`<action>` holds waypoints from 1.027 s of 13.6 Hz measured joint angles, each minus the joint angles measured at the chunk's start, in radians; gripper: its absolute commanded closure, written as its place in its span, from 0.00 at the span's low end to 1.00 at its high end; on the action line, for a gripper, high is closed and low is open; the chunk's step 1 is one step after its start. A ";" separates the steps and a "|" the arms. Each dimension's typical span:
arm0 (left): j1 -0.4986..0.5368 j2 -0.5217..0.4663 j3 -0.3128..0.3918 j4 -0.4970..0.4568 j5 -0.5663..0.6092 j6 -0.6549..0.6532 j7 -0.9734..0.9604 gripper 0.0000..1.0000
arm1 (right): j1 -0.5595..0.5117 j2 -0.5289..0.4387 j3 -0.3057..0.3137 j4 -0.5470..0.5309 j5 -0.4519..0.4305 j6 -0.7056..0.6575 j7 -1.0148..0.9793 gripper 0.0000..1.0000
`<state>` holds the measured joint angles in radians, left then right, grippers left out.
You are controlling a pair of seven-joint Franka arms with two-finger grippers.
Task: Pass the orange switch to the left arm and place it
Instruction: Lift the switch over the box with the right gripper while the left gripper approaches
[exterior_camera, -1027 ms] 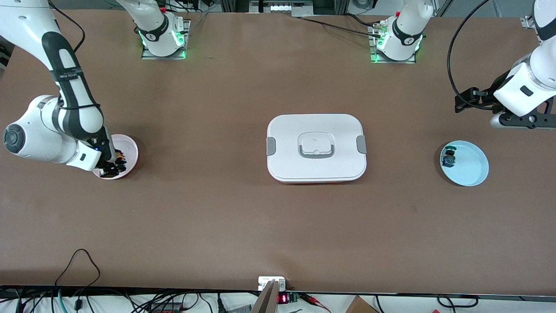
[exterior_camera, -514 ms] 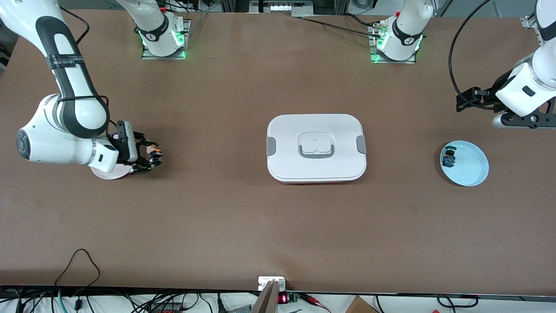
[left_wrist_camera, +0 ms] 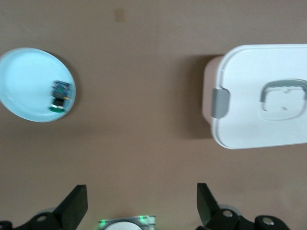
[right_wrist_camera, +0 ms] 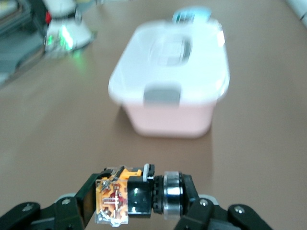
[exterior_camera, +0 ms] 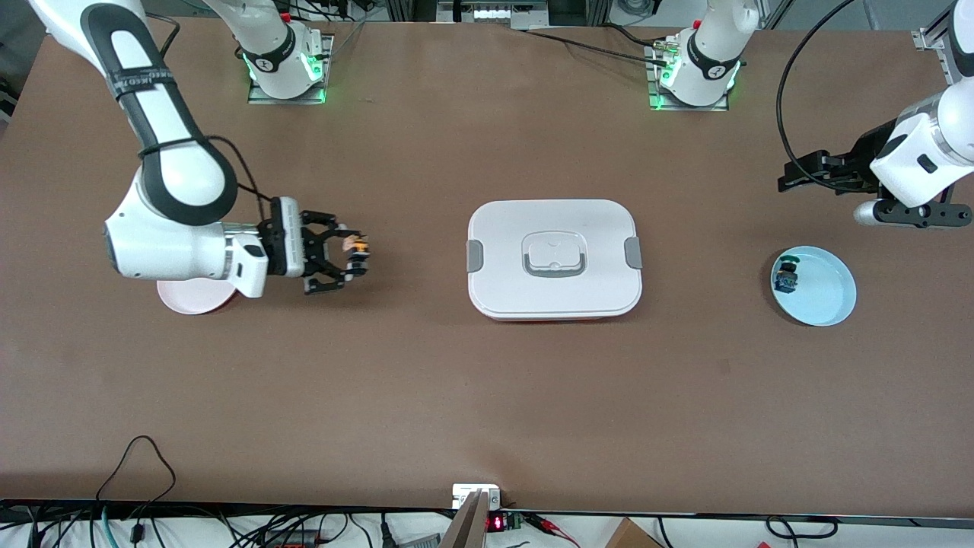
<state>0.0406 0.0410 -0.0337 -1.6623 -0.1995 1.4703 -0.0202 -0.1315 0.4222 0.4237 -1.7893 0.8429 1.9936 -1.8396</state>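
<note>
Right gripper [exterior_camera: 356, 257] clamps the tiny black orange-capped switch [exterior_camera: 358, 246] over bare table between pink plate [exterior_camera: 183, 297] and white lidded box [exterior_camera: 554, 259]; left gripper [left_wrist_camera: 141, 206] waits, jaws spread.

The right gripper [exterior_camera: 356, 257] has come up out of the pink plate [exterior_camera: 190, 295] near the right arm's end of the counter [exterior_camera: 487, 396] with the orange switch [exterior_camera: 356, 246] pinched in its fingers. It has swung level and moved over bare counter toward the box [exterior_camera: 555, 259], uncovering most of the plate. The left gripper [exterior_camera: 791, 183] has drifted slightly toward the bases' edge and the box.
</note>
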 measured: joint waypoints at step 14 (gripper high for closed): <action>0.109 0.171 -0.008 -0.039 -0.881 -0.172 0.112 0.00 | 0.387 0.005 0.059 0.225 0.493 0.442 0.225 1.00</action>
<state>0.1491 0.2117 -0.0412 -1.7012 -1.0804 1.2982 0.0920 0.2550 0.4276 0.4831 -1.5642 1.3357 2.4357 -1.6148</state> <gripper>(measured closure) 0.000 0.282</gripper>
